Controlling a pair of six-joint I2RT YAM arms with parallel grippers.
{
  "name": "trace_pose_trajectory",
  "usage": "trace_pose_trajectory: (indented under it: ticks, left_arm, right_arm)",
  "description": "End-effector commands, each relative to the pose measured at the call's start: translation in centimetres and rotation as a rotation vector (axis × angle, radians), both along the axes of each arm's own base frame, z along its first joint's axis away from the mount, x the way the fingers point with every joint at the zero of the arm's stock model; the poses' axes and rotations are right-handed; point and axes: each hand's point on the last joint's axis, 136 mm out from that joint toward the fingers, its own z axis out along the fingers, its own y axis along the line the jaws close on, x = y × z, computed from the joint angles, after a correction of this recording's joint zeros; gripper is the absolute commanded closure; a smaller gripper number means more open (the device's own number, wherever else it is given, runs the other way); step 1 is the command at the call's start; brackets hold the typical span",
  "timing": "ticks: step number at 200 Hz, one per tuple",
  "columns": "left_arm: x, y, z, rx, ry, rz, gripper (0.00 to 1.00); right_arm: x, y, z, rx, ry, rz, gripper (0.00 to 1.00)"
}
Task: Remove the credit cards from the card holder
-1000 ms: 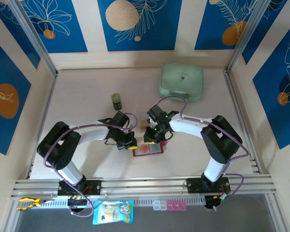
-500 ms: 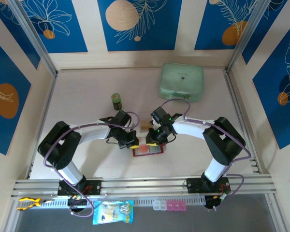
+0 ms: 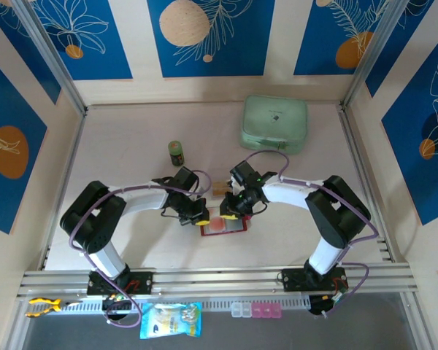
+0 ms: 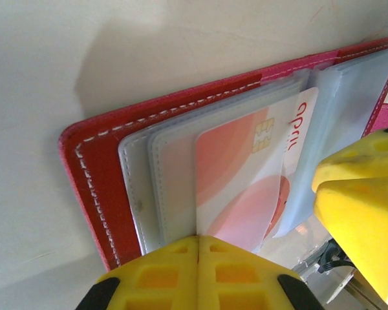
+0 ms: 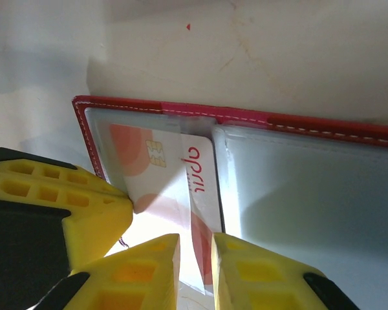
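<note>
I've got the wallet [image 3: 223, 224] lying open on the table [image 3: 131, 160], just in front of both arms, well short of the green case [image 3: 274, 123]. My left gripper [image 4: 198, 248] has its fingers pressed together on the near edge of the sleeves. My right gripper [image 5: 195, 248] is part open around the pink card's lower edge; the card sits partly out of the left sleeve. A small green jar [image 3: 176, 152] stands left of the case.

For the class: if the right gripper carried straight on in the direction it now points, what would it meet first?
Most likely the pink-white credit card between the right gripper jaws, lying in the open red card holder; depth is unclear.
</note>
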Motion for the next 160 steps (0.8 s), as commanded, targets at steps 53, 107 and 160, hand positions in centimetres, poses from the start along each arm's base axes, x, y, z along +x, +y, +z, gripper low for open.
trace_pose_trajectory:
  ticks: [53,107,160]
  left_arm:
    - [-0.8,0.8,-1.3,0.060,0.029,-0.015,0.97]
    - [-0.8,0.8,-1.3,0.062,0.030,-0.017,0.98]
    - [-0.8,0.8,-1.3,0.060,0.030,-0.019,0.98]
  right_arm:
    - [-0.7,0.1,-1.3,0.006,0.079,-0.001,0.79]
    - [-0.7,0.6,-0.9,0.034,0.075,0.020,0.80]
    - [-0.8,1.1,0.1,0.090,0.053,0.023,0.82]
